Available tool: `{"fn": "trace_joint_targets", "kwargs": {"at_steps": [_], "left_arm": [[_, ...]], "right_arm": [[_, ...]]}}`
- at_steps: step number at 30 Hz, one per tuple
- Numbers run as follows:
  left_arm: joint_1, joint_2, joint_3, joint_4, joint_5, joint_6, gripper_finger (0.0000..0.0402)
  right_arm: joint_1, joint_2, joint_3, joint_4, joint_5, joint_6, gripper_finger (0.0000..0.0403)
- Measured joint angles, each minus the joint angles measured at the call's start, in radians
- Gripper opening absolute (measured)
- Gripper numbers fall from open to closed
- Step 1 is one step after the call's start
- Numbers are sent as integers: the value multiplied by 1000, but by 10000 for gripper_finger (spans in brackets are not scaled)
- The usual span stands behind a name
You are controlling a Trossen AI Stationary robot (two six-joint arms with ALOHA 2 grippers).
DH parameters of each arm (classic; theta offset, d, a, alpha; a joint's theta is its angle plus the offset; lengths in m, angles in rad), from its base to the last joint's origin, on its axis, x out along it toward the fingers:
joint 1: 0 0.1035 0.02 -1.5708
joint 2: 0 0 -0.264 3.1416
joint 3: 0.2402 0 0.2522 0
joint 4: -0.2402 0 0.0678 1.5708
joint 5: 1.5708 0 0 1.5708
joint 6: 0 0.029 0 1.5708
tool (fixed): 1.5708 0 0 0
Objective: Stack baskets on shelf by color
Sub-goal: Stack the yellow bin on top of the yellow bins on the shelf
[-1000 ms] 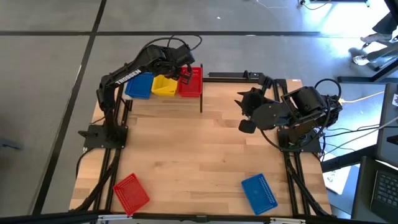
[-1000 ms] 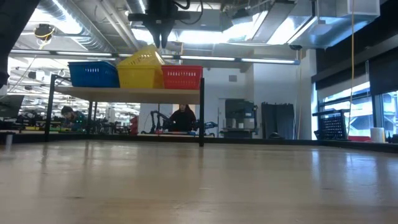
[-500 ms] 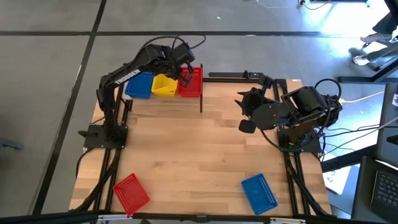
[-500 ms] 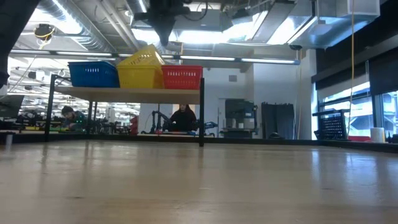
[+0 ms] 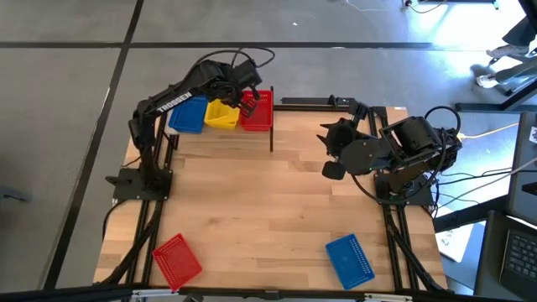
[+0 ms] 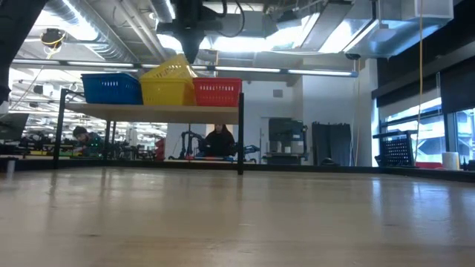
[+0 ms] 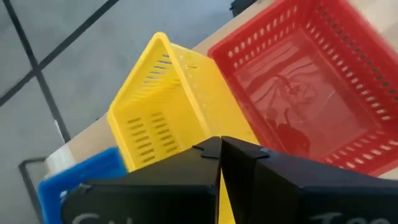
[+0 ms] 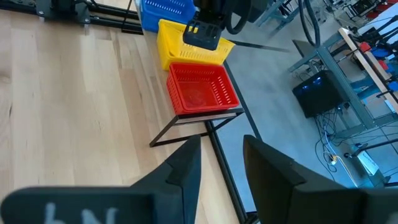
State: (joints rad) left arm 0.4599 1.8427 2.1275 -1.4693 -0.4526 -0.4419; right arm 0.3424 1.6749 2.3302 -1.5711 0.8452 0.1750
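The shelf (image 5: 220,127) holds blue, yellow and red baskets in a row; the tilted top yellow basket (image 6: 173,70) sits as before. The left gripper (image 6: 190,53), fingers closed together and empty, has shifted slightly above it. The right gripper (image 8: 221,163) waits parted.

Red basket (image 5: 258,111), yellow basket (image 5: 221,115), blue basket (image 5: 188,115); pale wooden shelf (image 6: 148,109).

High view: overhead, slanting down. Low view: tabletop level, facing the shelf (image 6: 152,110) at 11 o'clock. Wrist views: left close above, right distant; all share the yellow basket (image 7: 165,106).
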Motion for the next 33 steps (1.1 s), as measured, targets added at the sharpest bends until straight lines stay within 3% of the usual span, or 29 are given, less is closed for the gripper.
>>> {"fn": "trace_joint_targets", "kwargs": {"at_steps": [15,22,28,33], "left_arm": [[-7,-11,-20,12,-2,0,0],[-34,-12,23,1,-124,9,0],[-36,-13,60,-37,-132,56,4],[-13,-13,66,-101,-121,-65,36]], "right_arm": [[0,0,0,0,0,0,117],[0,0,0,0,0,3,117],[0,0,0,0,0,3,117],[0,0,0,0,0,3,117]]}}
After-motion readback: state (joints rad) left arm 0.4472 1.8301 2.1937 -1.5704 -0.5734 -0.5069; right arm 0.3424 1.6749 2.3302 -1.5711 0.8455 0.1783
